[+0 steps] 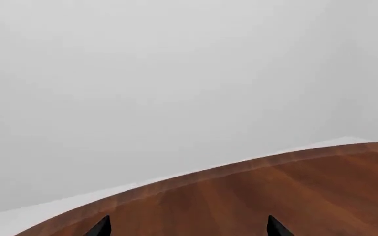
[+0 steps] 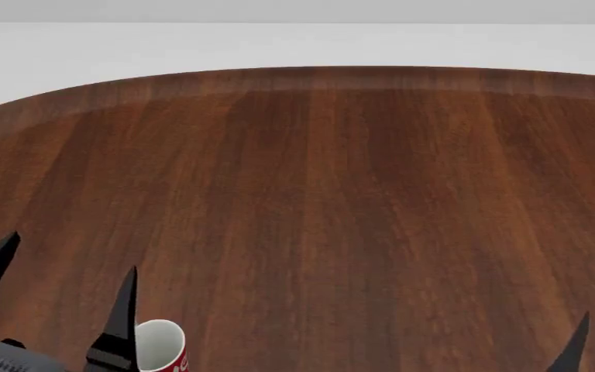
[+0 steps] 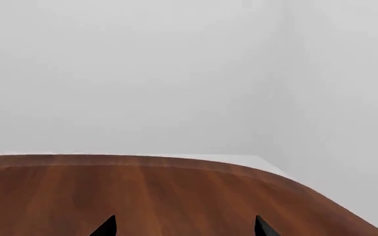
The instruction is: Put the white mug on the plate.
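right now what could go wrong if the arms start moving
1. The left hand is open with one finger right beside the white mug at the near table edge; a careless swing could knock it off.
2. The plate doesn't show in any view, so reaching for it now would be blind.
3. The right hand is open over bare table, holding nothing.

One wooden table, one white mug (lower left of the head view), two grippers, left and right
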